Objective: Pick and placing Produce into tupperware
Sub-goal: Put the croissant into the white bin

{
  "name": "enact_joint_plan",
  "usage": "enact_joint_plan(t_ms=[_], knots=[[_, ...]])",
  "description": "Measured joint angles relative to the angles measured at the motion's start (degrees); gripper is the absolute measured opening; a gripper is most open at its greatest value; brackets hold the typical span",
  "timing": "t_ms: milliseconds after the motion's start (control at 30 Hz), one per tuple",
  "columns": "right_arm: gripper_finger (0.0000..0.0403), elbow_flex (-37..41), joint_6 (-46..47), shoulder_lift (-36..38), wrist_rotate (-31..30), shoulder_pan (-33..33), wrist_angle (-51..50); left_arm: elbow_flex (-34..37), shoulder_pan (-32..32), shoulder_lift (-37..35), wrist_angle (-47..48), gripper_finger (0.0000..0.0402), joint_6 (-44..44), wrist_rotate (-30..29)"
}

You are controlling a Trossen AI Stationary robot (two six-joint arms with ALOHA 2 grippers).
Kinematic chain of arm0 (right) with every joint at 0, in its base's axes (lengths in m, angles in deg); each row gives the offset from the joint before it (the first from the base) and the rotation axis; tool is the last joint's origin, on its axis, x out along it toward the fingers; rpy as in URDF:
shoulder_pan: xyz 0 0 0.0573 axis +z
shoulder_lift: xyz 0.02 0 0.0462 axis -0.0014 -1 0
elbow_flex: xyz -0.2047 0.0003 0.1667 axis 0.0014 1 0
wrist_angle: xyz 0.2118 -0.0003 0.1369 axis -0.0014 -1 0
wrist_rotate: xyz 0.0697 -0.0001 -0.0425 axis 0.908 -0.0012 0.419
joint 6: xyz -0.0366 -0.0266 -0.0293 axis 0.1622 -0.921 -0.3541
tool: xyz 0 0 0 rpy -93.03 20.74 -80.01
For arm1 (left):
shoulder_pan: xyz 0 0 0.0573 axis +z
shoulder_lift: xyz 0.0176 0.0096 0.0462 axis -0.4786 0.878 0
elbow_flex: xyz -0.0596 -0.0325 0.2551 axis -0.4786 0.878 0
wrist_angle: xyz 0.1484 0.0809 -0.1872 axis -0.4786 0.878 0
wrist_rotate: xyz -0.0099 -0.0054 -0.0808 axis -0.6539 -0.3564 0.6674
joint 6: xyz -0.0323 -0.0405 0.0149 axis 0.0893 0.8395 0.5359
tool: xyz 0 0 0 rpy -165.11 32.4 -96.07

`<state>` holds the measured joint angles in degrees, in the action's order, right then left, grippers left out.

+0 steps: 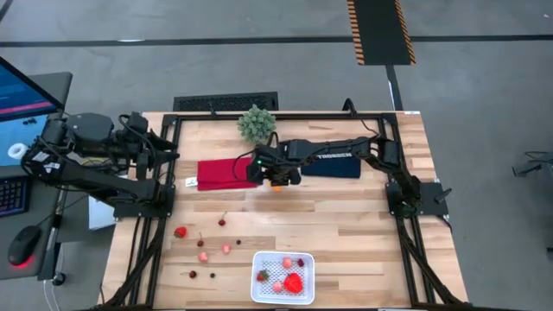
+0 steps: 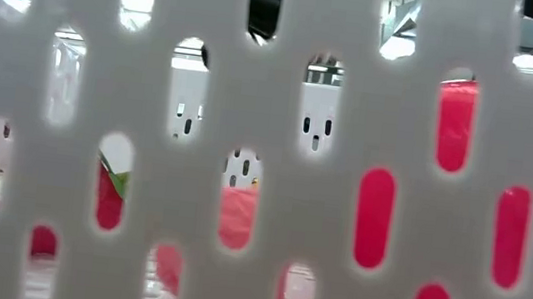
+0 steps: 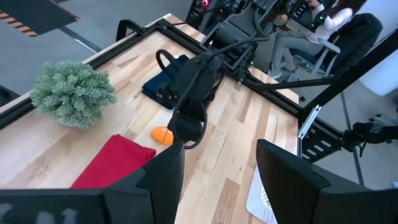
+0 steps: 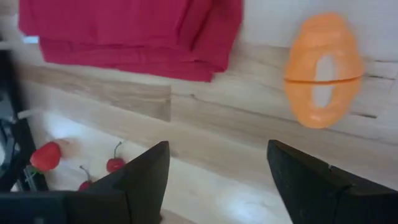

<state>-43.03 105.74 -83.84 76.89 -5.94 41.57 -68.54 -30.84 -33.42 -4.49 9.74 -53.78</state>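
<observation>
Wooden counter (image 1: pixel 346 225): right end effector (image 4: pixel 214 180), fingers spread and empty, hovers near the orange Produce piece (image 4: pixel 322 71) beside the red cloth (image 4: pixel 130 34). Step: approach. Next: centre over it, descend, close, carry to tupperware (image 1: pixel 259 261). Left end effector (image 3: pixel 217 174) waits, spread.

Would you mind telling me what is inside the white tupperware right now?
Inside the tupperware lie a large red pepper-like piece, a strawberry and a few small pinkish and dark pieces. Anything beneath the big red piece is covered.
</observation>
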Motion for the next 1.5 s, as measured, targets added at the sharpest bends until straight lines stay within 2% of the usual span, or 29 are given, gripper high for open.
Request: enact_joint_plan(t_ms=[267,333,500,700,967,1100,1500], knots=[[0.0385,-0.86,-1.40,0.25,1.91,-0.26,-2.15,0.00,0.00,0.02,-0.02,0.0190,0.33,-0.04],[0.0395,-0.86,-1.57,0.27,2.09,-0.26,-1.60,0.00,0.00,0.02,-0.02,0.0190,0.22,-0.08],[0.0375,-0.86,-3.56,0.25,6.15,-0.06,-0.43,0.00,0.00,0.02,-0.02,0.0190,-0.20,-0.76],[0.0361,-0.86,-2.44,0.01,6.63,-0.12,-1.11,0.00,0.01,0.02,-0.02,0.0190,-0.42,-1.26],[0.0365,-0.86,-0.04,0.32,-0.32,-0.92,-11.66,0.00,0.00,0.02,-0.02,0.0190,-0.93,-1.46],[0.0364,-0.86,-0.02,0.32,-2.85,-0.87,-10.76,0.00,0.00,0.04,-0.02,0.0190,-1.15,-1.55],[0.0364,-0.86,-0.95,0.34,-4.33,-1.62,-10.99,0.00,0.01,0.04,-0.02,0.0190,-1.64,-2.52]])
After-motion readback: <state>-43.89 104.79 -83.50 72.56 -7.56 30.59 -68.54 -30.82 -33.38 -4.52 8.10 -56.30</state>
